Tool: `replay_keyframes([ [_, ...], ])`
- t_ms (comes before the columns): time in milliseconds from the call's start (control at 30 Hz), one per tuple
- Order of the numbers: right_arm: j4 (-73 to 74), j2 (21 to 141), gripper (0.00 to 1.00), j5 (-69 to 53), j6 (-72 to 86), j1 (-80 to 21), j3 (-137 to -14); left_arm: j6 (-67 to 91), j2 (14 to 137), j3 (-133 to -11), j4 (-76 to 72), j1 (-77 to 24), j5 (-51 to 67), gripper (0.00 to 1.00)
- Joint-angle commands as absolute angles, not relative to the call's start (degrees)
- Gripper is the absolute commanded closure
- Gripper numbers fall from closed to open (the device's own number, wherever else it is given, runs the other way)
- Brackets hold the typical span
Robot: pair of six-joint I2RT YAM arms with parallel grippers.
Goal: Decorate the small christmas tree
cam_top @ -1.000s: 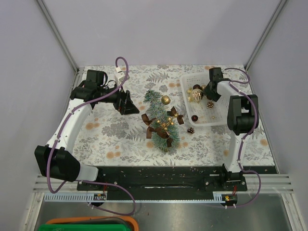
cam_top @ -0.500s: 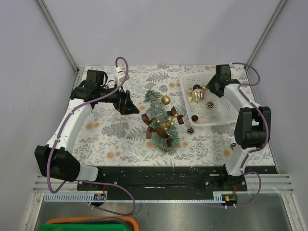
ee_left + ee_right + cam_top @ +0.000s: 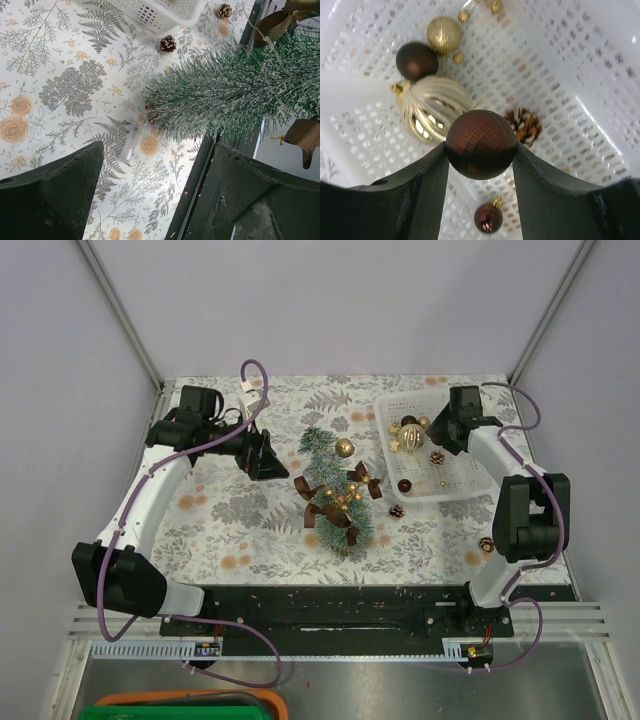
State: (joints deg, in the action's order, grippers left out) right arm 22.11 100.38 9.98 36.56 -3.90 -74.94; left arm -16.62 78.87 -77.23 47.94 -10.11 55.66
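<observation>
Currently small christmas tree [image 3: 322,468] stands upright.

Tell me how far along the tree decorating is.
Done: the small christmas tree already carries brown bows and gold baubles. In hand: the right gripper clamps a brown bauble over the white basket. Left: hanging it, plus the ornaments in the basket; the left gripper is open.
</observation>
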Motion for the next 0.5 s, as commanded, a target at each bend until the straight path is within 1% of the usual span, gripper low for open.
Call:
replay_keyframes([
  [0, 22.1, 90.5, 0.64, 1.0, 37.6, -4.5, -71.1, -18.9, 78.8, -78.0, 48.4, -9.8, 57.9, 0.04],
  [233, 27.4, 72.0, 0.64, -13.2, 35.0, -4.7, -60.9, -18.7, 79.5, -78.3, 48.4, -9.8, 58.8, 0.04],
  [467, 34.2, 58.6, 0.64, -30.9, 32.4, -4.7, -54.7, -18.9, 79.5, -77.9, 48.4, -9.8, 59.4, 0.04],
])
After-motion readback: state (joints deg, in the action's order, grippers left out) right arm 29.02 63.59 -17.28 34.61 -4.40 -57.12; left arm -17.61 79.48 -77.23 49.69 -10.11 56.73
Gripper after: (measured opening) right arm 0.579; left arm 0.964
